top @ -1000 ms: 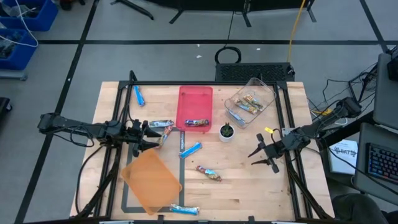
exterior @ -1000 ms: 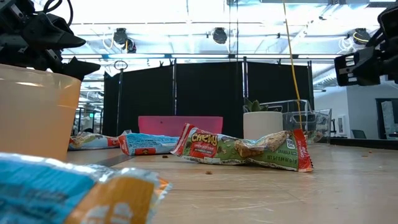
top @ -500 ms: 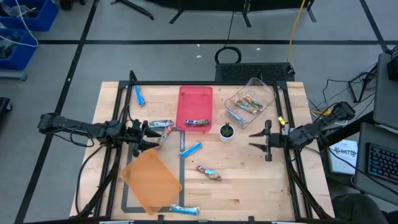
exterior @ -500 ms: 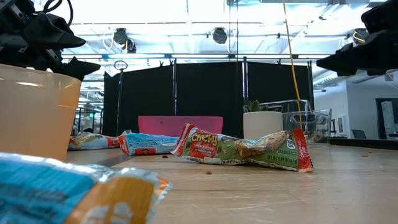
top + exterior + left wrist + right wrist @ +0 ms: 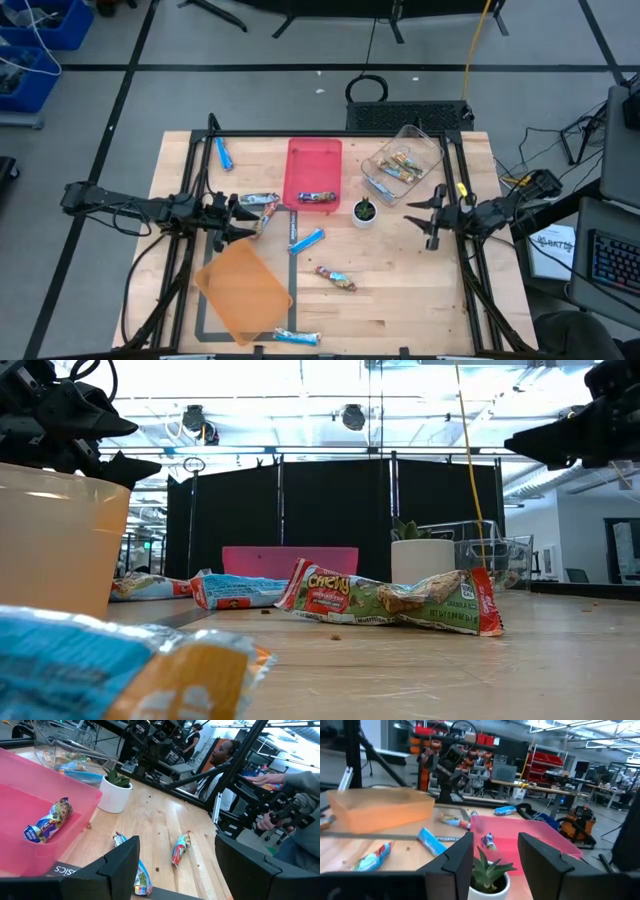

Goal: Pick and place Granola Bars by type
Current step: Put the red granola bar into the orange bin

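Wooden bench [image 5: 400, 290]: we see 1 granola bar [image 5: 318, 197] in the pink tray [image 5: 300, 160], several loose; both tools, left [image 5: 243, 217] and right [image 5: 433, 213], gape empty

Robotics lab — red parts bins [image 5: 546, 759]

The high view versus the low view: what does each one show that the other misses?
Only the high view shows the clear bin's bars, the bar inside the pink tray, the lone blue bar at the table's far left, and both whole arms, with the left gripper and right gripper both open. Only the low view shows the multicolour bar's printed wrapper and the room's ceiling lights. Both show the orange bin, pink tray and potted plant.
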